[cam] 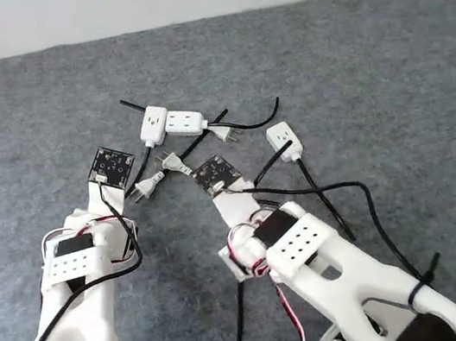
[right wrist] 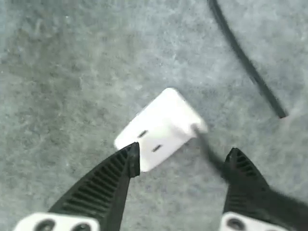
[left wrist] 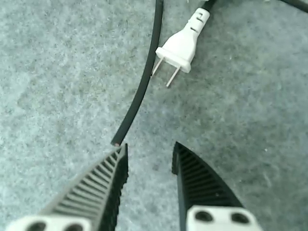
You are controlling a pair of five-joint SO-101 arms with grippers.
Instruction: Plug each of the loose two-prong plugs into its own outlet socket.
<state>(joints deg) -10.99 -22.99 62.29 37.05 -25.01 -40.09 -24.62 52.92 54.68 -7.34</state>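
The left gripper (left wrist: 150, 154) hangs low over the grey carpet (left wrist: 57, 72); its jaws stand narrowly parted with nothing between them. A white two-prong plug (left wrist: 180, 45) lies flat on the carpet ahead of the fingertips and apart from them. Its long axis runs roughly along the gripper's line of reach, slightly skewed; the prongs point back toward the jaws and the cord end points away. The cut end of a black cable (left wrist: 139, 86) lies just off the tip of one finger (left wrist: 108, 187), on that side of the path to the plug.

The right gripper (right wrist: 185, 154) is spread wide and holds nothing. A white outlet socket (right wrist: 161, 125) lies just ahead of it, one corner close against a finger (right wrist: 110, 183); contact cannot be determined. The slotted face is turned toward the gripper; the socket's cord (right wrist: 211, 156) trails toward the other finger.

The left arm is judged nearer the plug and the right arm nearer the socket. The left gripper probably needs to advance along the plug's axis and close across the body behind the prongs; the black cable end could snag.
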